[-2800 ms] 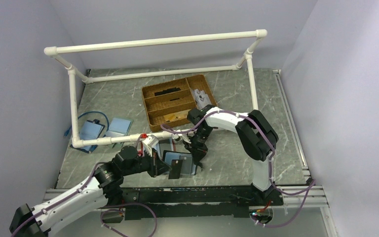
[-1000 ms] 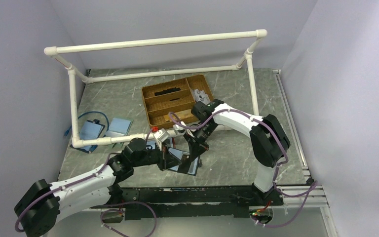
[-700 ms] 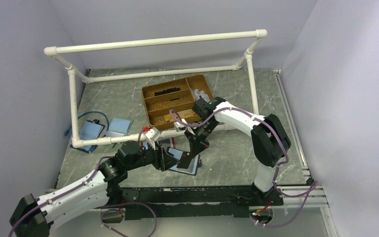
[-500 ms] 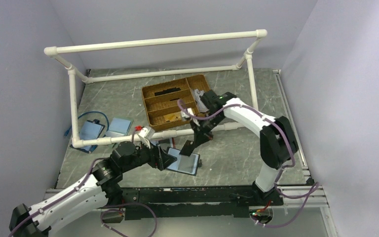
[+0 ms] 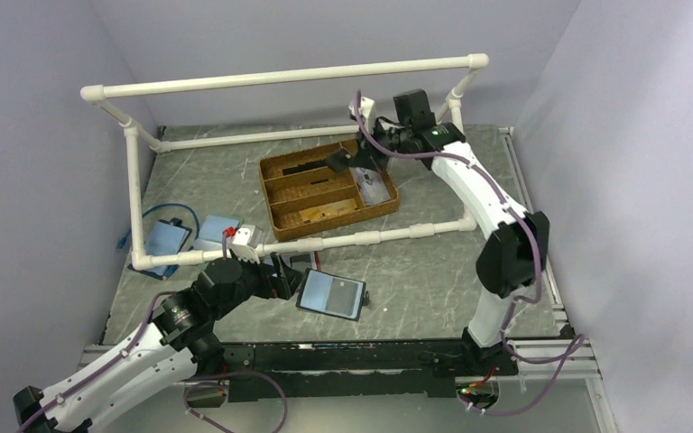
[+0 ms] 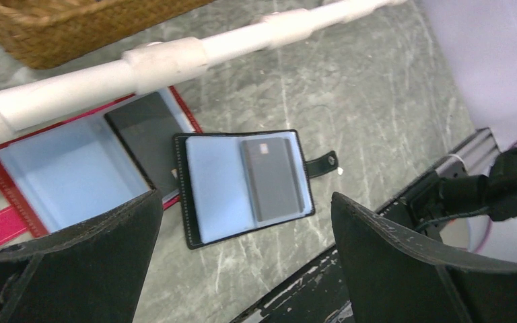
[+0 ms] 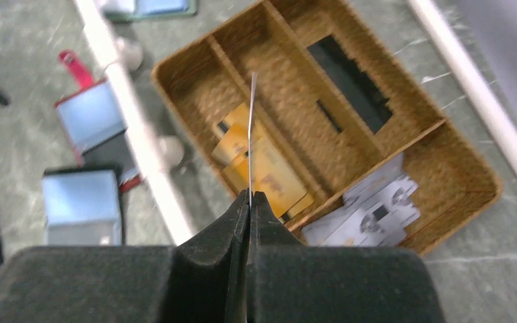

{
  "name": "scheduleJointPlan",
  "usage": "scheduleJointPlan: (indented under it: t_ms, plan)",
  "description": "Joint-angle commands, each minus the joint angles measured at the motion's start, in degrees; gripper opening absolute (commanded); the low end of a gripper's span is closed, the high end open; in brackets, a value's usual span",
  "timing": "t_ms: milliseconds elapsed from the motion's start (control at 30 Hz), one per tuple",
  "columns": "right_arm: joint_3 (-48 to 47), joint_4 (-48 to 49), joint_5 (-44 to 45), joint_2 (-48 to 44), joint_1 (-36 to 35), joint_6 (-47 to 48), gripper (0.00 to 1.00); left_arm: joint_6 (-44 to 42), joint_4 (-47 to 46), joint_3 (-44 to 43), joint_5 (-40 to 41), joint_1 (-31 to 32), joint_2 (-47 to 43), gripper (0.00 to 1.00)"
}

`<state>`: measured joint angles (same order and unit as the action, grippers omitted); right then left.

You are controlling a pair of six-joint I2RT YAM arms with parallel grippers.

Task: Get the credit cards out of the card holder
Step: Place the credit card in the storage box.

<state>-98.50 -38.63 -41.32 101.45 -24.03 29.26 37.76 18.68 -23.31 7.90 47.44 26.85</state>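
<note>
Card holder (image 6: 246, 185) is laid open and flat on the table (image 6: 377, 101), just ahead of the left claw (image 5: 285, 278). In the wrist view it is framed between the fingers and touched by neither. Strap tab (image 6: 324, 161) is undone. One grey card (image 6: 272, 178) is seated in the half farther from the red-edged holder (image 6: 74, 168). The other half shows only light blue; card or lining cannot be told.

Left claw is spread wide, with nothing pinched.

A dark card (image 7: 251, 128) is pinched at its upper edge by the right claw (image 7: 250, 198), whose jaws are pressed together on it. The card is held upright and seen edge-on from the wrist. It is carried well apart from the card holder, above the wicker tray (image 7: 289, 74), with the yellow cards (image 7: 269, 171) below and just ahead of the claw. Which compartment lies directly beneath cannot be told.

Step judged: one card is out and being taken to the tray for set-down; the grey card is not yet pulled. Task is judged about half done, possibly less if the light blue is a card.

Next move, as judged:
- The dark card is to be lowered into a compartment and released, then the right claw brought to the holder.
- The grey card sits thin and flush, so an edge must be caught and slid along the pocket opening.
- The holder looks light and likely to be dragged, so the light blue half should be pinned by the left claw.
- Clearance to the white pipe (image 6: 161, 60), just beyond the left claw, is to be watched.
</note>
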Motion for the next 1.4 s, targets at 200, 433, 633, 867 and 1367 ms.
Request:
scheduleJointPlan:
  t_ms: [200,433,633,867,1367]
  plan:
    - [-20.1,13.7,5.7,21.3,-0.4,-25.3,0.0,0.7,4.1,-3.7,8.8,0.1,-0.4,0.99]
    - [-27.9,19.8,8.2,31.5,-1.0,-35.9,0.0,-2.0,3.4,-2.9,12.2,0.1,-2.9,0.99]
    - [-32.5,21.6,10.5,37.8,-2.6,-39.3,0.0,-3.1,3.5,-2.3,13.0,0.1,-3.7,0.99]
    - [-33.3,22.8,9.9,40.7,-3.1,-42.0,0.0,-3.5,2.5,-2.0,12.9,0.1,-2.4,0.99]
    - [-32.3,22.2,14.4,42.6,-3.2,-43.5,0.15,-2.6,0.1,-1.0,11.4,0.1,-1.0,0.99]
